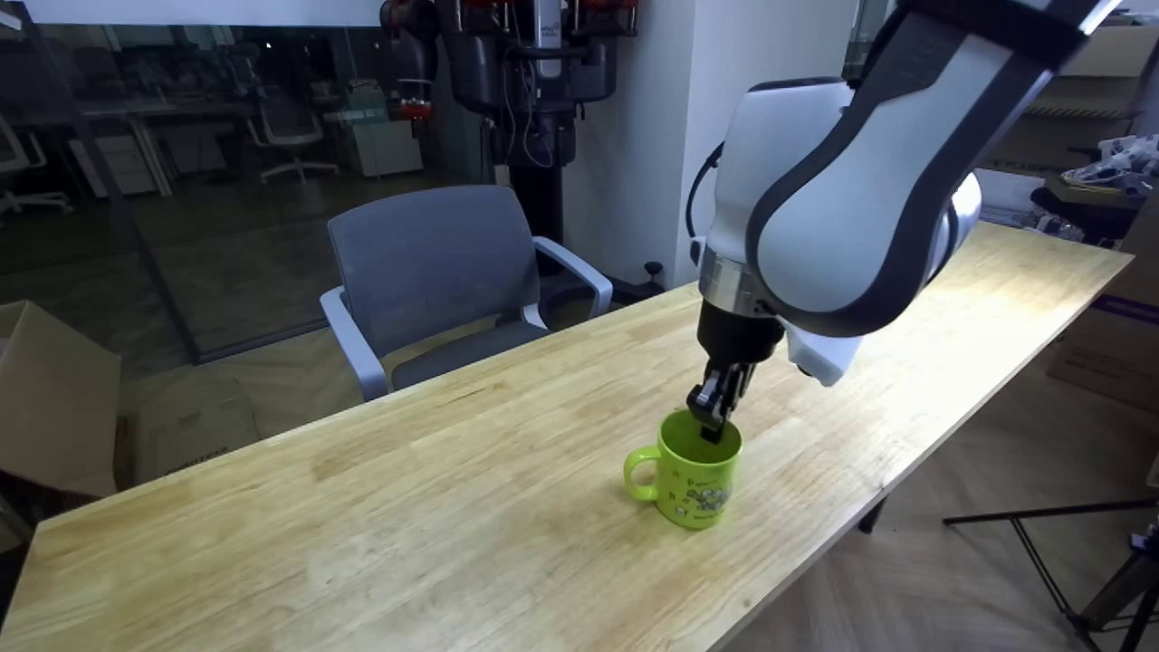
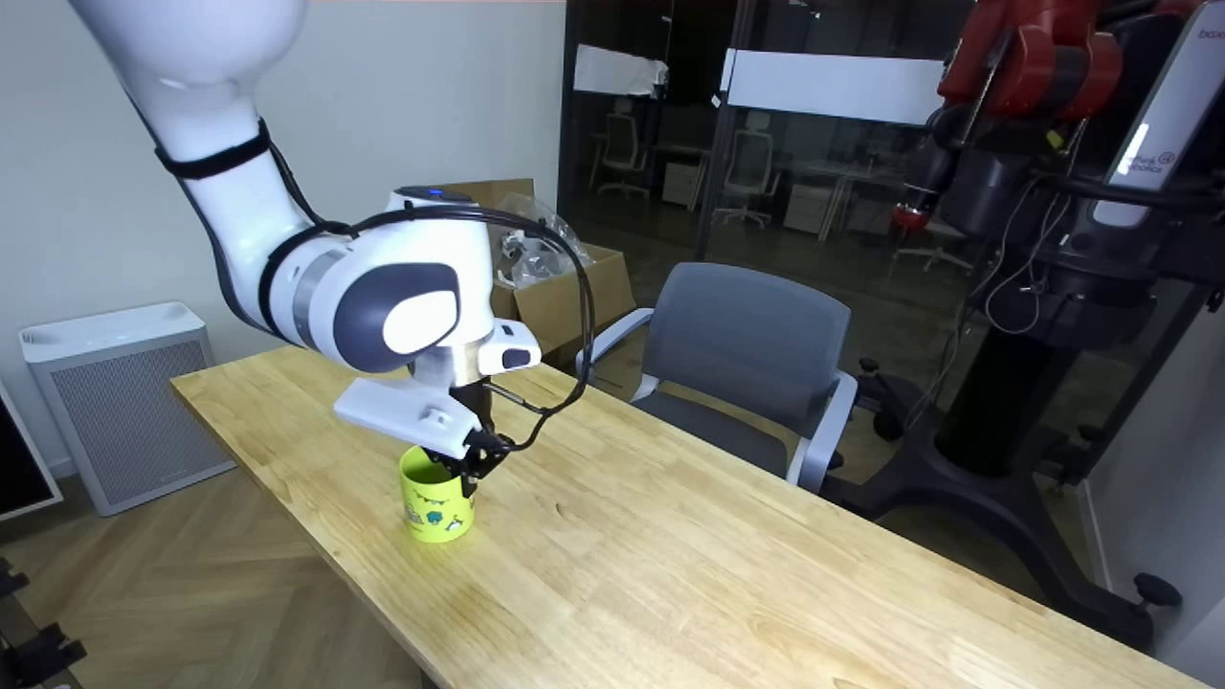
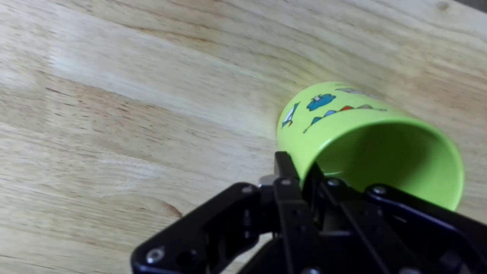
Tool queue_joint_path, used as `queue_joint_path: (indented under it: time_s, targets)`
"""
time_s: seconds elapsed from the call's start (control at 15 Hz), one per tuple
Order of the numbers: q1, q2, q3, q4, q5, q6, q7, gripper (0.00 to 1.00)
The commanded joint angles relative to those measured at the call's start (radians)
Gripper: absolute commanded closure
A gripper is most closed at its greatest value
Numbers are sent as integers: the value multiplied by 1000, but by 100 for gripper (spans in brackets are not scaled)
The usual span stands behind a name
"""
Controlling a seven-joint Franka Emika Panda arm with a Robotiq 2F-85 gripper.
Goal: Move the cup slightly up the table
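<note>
The cup (image 1: pixel 693 489) is a bright lime-green mug with printed pictures. It stands upright on the light-wood table (image 1: pixel 407 507) near a long edge, and also shows in an exterior view (image 2: pixel 435 517). Its loop handle (image 1: pixel 639 473) shows in only one view. In the wrist view the cup (image 3: pixel 331 114) lies right of the middle with its mouth toward the camera. My gripper (image 3: pixel 300 167) is closed on the cup's wall, one finger inside the mouth and one outside. The gripper also shows at the rim in both exterior views (image 1: pixel 711 421) (image 2: pixel 469 474). The inner fingertip is partly hidden.
A grey office chair (image 1: pixel 435 263) stands at the table's far long side. Another robot (image 2: pixel 1034 239) stands behind it. A cardboard box (image 2: pixel 574 297) and a white air purifier (image 2: pixel 129 402) stand on the floor beyond the table. A black tripod (image 1: pixel 1068 580) is near the table's near side.
</note>
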Motion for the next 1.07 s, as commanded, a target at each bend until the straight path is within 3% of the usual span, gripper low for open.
queue_joint_path:
  time_s: [0.0,0.27,0.73,1.0]
  targets:
    - [40,33,-102,82,-12,-28,130,98]
    - [4,94,-130,182,25,-81,179,98]
    - [-85,137,-60,299,149,-238,164,98]
    - [-95,145,-56,311,195,-199,182,98]
